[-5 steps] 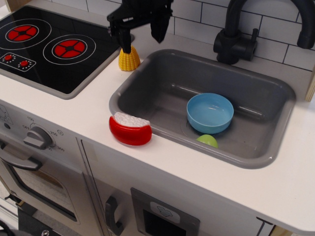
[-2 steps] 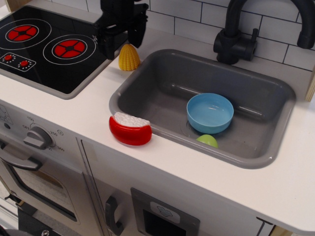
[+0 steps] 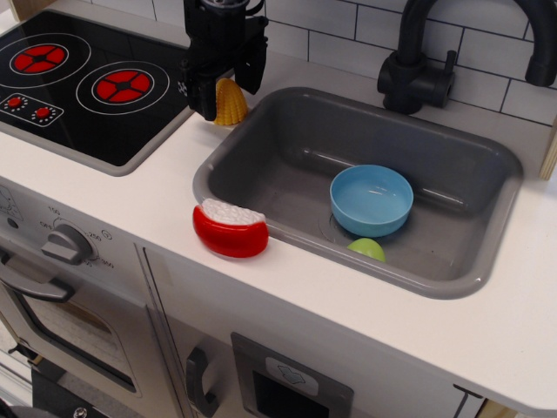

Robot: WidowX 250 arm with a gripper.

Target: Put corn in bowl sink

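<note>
observation.image shows my gripper lower than it was a moment ago, so it now straddles the corn. My jaws are spread, one finger in front of the corn on its left and the other at its right; whether either touches it I cannot tell. The corn stands upright on the white counter, between the black stovetop and the grey sink. The blue bowl sits in the sink, well apart, with a green toy beside it. A red dish rests at the sink's near rim.
</note>
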